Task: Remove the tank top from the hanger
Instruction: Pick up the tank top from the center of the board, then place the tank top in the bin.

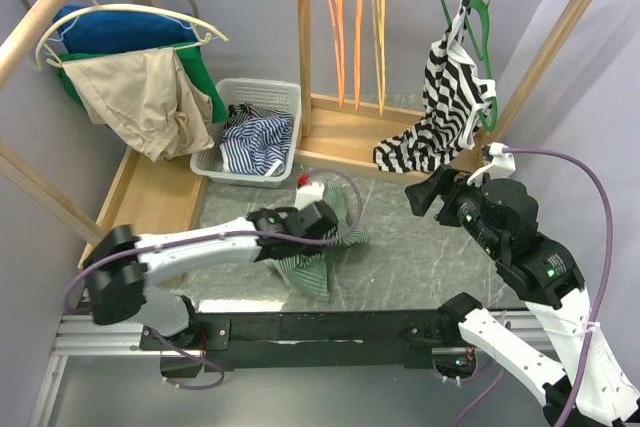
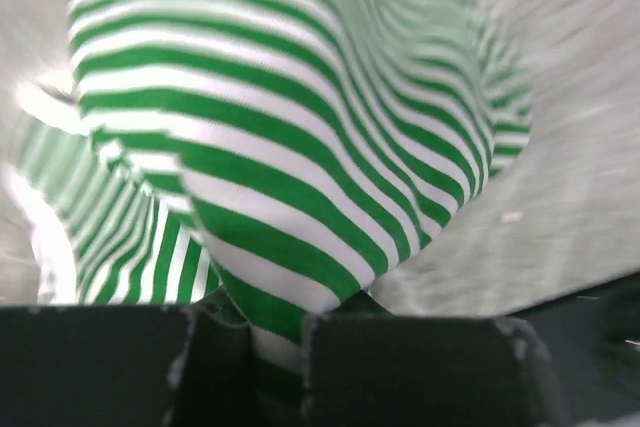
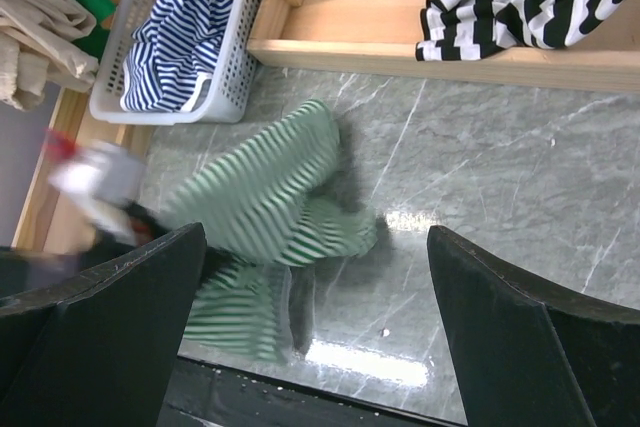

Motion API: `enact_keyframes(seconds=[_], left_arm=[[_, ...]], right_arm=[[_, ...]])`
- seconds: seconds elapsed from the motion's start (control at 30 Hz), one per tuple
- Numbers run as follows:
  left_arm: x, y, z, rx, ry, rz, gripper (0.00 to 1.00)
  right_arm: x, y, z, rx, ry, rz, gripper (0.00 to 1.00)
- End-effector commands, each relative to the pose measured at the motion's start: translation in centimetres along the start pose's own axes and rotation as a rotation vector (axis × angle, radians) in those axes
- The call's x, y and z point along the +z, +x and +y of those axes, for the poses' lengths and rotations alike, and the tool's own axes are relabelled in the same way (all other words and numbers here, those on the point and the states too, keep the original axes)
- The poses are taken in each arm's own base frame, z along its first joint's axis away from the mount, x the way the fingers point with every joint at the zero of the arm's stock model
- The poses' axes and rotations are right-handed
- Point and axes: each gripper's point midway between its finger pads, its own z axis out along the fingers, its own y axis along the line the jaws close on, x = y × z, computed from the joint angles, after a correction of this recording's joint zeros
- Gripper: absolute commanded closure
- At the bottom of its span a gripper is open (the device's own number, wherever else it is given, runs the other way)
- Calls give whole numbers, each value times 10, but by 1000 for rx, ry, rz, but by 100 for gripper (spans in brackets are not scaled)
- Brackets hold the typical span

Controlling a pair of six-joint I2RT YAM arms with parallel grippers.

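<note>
Starting at the left, the white basket (image 1: 228, 162) holds a blue-striped garment; the right wrist view cuts off its upper end. Just right of it, the left gripper (image 1: 322, 219) clenches a fold of the green-striped tank top (image 1: 318, 273), which is partly lifted off the grey table (image 1: 420, 257). Cloth buries the fingertips in the left wrist view, and the right wrist view blurs that arm. Further right, the right gripper (image 1: 422, 197) hangs released, jaws wide. Beyond it the zebra-print tank top (image 1: 450, 107) droops from the green hanger (image 1: 481, 25), hem on the wooden base (image 1: 345, 142). How its straps sit is hard to make out.
</note>
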Motion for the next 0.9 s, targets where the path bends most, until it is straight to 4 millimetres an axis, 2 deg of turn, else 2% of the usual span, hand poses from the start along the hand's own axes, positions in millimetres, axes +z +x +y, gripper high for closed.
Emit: enact_keyframes(seconds=[0.0,0.03,0.07,0.13,0.2,0.23,0.27,0.3,0.37,0.4,0.43,0.47,0.5,0.53,0.57,0.6,0.63,0.67,0.7,0.73,0.77,0.8,0.83,0.87], left_arm=[[-74,-100,8,-39,34,-261,99],[-90,-114,14,-58,47,-300,99],[-96,-129,28,-81,26,-323,99],[-118,-155,40,-91,32,-379,99],[-130,-178,64,-104,-17,-431,99],[-133,-186,70,-104,-28,-446,99],[-133,-198,85,-125,-62,-464,99],[-141,-212,90,-126,-62,-495,99],[-137,-231,102,-136,-71,-509,99],[-145,-248,100,-130,-52,-546,99],[-135,-256,101,-121,-59,-533,99],[-134,-268,107,-128,-60,-539,99],[-144,-287,105,-118,-49,-576,99],[-130,-296,106,-106,-59,-559,99],[-128,-306,111,-110,-68,-565,99],[-138,-325,110,-103,-59,-602,99],[-121,-331,111,-100,-71,-580,99],[-118,-342,121,-113,-84,-588,99],[-125,-357,120,-116,-65,-618,99],[-105,-364,124,-116,-75,-597,99],[-102,-373,135,-130,-90,-605,99],[-109,-388,139,-132,-98,-639,99],[-92,-394,152,-140,-124,-620,99],[-99,-409,155,-138,-121,-656,99]], right_arm=[[-3,-6,3,14,-22,-35,0],[-3,-6,3,16,-22,-33,0],[-4,-6,3,16,-22,-37,0],[-3,-6,2,18,-20,-39,0],[-3,-5,3,21,-25,-35,0],[-2,-5,4,20,-27,-33,0],[-1,-5,5,22,-30,-31,0],[0,-4,6,24,-35,-28,0],[3,-3,8,20,-44,-22,0],[3,-3,9,20,-49,-21,0],[5,-3,10,20,-47,-16,0],[6,-4,11,18,-49,-15,0],[7,-3,12,16,-53,-11,0],[8,-3,13,14,-55,-8,0],[8,-4,14,13,-60,-8,0],[9,-4,14,11,-59,-6,0],[9,-4,15,8,-59,0,0],[10,-3,15,8,-56,2,0],[10,-4,14,7,-54,1,0],[11,-3,15,7,-56,2,0],[12,-3,15,5,-57,2,0],[13,-2,14,5,-54,4,0],[14,-1,14,4,-54,7,0],[14,0,14,3,-54,13,0]])
